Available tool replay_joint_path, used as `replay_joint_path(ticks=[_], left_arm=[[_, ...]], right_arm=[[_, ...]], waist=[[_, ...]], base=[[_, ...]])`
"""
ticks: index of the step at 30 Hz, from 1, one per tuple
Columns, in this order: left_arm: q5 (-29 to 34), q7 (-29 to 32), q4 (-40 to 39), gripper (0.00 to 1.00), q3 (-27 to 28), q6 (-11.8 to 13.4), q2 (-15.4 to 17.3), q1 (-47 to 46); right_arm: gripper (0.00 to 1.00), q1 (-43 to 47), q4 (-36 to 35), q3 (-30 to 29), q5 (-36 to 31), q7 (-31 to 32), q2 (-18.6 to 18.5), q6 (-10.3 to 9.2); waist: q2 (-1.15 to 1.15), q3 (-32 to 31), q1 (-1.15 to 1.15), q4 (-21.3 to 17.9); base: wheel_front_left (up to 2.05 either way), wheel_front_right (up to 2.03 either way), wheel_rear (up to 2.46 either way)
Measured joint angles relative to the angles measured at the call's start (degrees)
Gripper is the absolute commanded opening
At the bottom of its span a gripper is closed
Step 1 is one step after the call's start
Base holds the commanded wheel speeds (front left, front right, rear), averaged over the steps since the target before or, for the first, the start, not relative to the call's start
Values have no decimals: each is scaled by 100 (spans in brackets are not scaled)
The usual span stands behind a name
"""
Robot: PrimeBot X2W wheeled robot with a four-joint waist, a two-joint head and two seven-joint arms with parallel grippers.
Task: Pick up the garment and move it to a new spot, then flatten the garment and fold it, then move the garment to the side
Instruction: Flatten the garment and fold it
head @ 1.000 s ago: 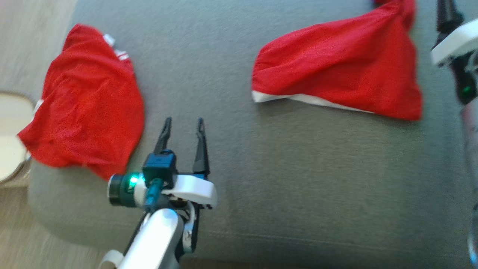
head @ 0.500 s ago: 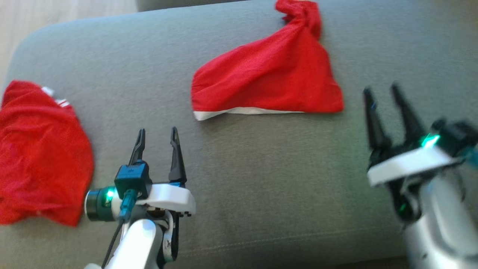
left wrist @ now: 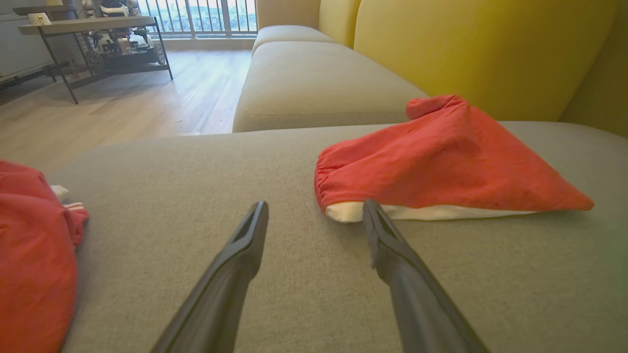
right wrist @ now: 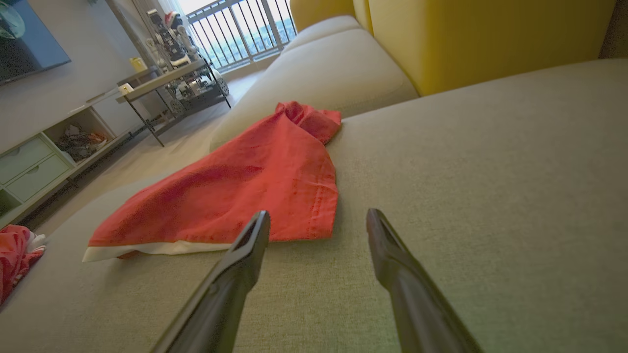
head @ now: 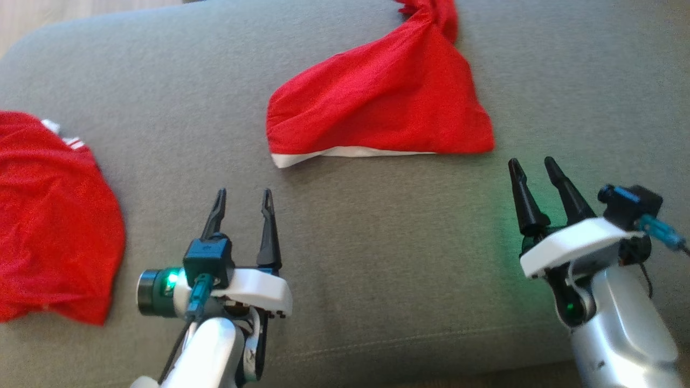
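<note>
Since the earlier frame the right gripper [head: 530,161] has drawn down and inward; its tips now sit just in front of the garment's right corner. The left gripper [head: 243,192] has shifted slightly toward the garment's left corner. The head camera has also moved.

Both grippers hover over the grey cushion [head: 377,258] with fingers spread and nothing between them.

The garment [head: 388,102] lies on the far half of the cushion, midway between its left and right edges, with one end reaching toward the back edge. A second red garment [head: 48,215] lies crumpled at the cushion's left edge, well apart from the first.

View differences:
- The head view gives the outline from above: a rough triangle with a white band along the near edge and a twisted bunch at the far end.
- The left wrist view shows a gathered, puckered edge at the left corner, with white fabric beneath the red layer.
- The right wrist view shows a stitched hem down the right edge.
- Both wrist views show a yellow backrest [left wrist: 481,49] behind the cushion, a beige neighbouring seat [left wrist: 314,83], a wooden floor [left wrist: 122,113] and a metal-framed table [left wrist: 98,24].
- The right wrist view adds a pale drawer unit [right wrist: 29,166].

The cushion fabric is a fine, matt weave with a seam near its front edge. The garment cloth is thin and soft, and lies in shallow folds.
</note>
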Motion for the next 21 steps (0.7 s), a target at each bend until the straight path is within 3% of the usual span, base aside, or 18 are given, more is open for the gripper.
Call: replay_joint_path(ticks=[9,15,16,17,21], left_arm=[[0,0,53,100,-255,58,0,-136],[-1,0,80,100,-338,121,0,-151],[-2,0,83,100,-361,143,0,-152],[-8,0,86,100,-387,159,0,-152],[-9,0,89,100,-423,203,0,-157]], right_arm=[[100,-823,1390,-120,-120,193,-259,0],[99,-1256,1893,-156,331,138,-280,0],[30,-1317,1941,-125,382,136,-305,0],[0,-1367,1972,-92,428,115,-342,0],[0,-1492,1964,-48,617,-43,-444,0]], waist=[[0,275,0,563],[0,458,1,938],[0,483,1,985],[0,503,1,1025],[0,546,1,1101]], base=[[0,0,0],[0,0,0],[0,0,0],[0,0,0],[0,0,0]])
